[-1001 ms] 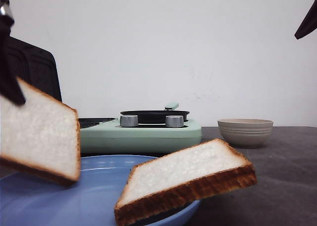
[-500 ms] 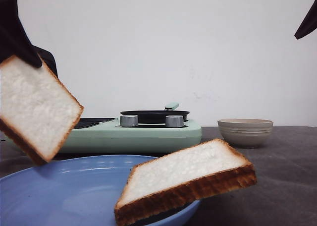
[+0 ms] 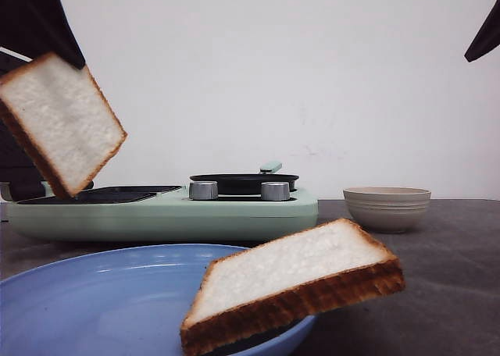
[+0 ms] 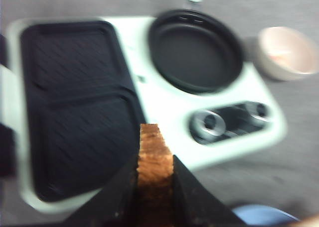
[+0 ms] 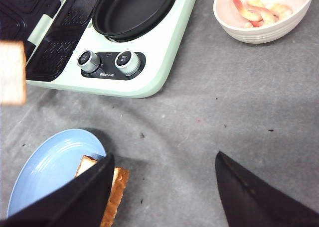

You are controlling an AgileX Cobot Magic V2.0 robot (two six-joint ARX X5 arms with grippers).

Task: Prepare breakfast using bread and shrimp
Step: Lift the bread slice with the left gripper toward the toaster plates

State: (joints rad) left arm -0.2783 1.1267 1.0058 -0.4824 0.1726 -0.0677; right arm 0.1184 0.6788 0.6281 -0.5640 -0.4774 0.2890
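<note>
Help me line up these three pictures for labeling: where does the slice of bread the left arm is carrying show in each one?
Front view: the held bread slice hangs tilted at upper left, above the cooker's grill plate.
Left wrist view: only its brown crust edge shows, clamped between the jaws at bottom centre.
Right wrist view: a corner of it shows at the left edge.
Shared landmark: the two silver knobs on the green cooker.

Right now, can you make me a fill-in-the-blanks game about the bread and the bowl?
1. The left hand holds a slice of ____.
2. The other slice leans on the ____ plate.
3. The shrimp lie in the ____.
4. The round pan holds ____.

Missing words: bread; blue; bowl; nothing
</note>
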